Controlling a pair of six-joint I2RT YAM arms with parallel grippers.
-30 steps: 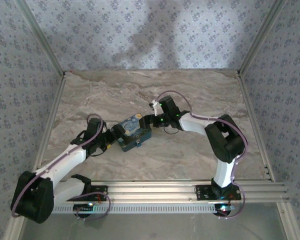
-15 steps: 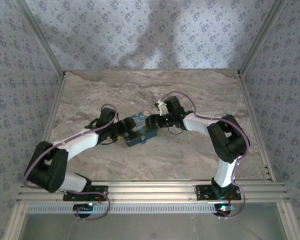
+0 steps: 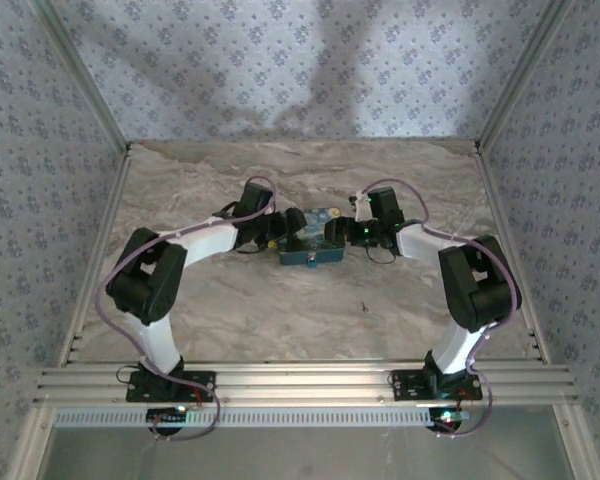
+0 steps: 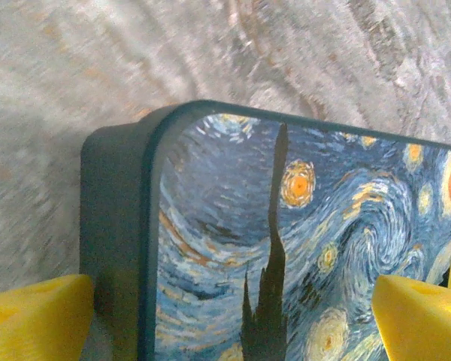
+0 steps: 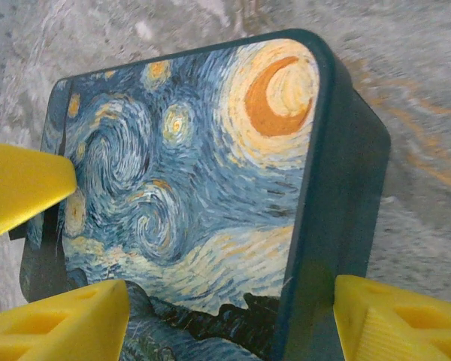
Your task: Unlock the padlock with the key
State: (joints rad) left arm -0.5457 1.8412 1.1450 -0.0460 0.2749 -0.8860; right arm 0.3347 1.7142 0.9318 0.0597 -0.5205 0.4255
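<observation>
Left fingers (image 4: 30, 320), right fingers (image 5: 398, 323) — spread astride starry box (image 3: 308, 243) on table (image 3: 280, 320); both grippers open. Padlock (image 3: 308, 264): tiny speck on box front. Risk — uneven squeeze skids box, lock swings beyond reach.

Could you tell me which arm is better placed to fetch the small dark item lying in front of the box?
Right, probably: the small dark item, perhaps the key, lies nearer the right hand than the left hand, which sits at the opposite end of the box.
</observation>
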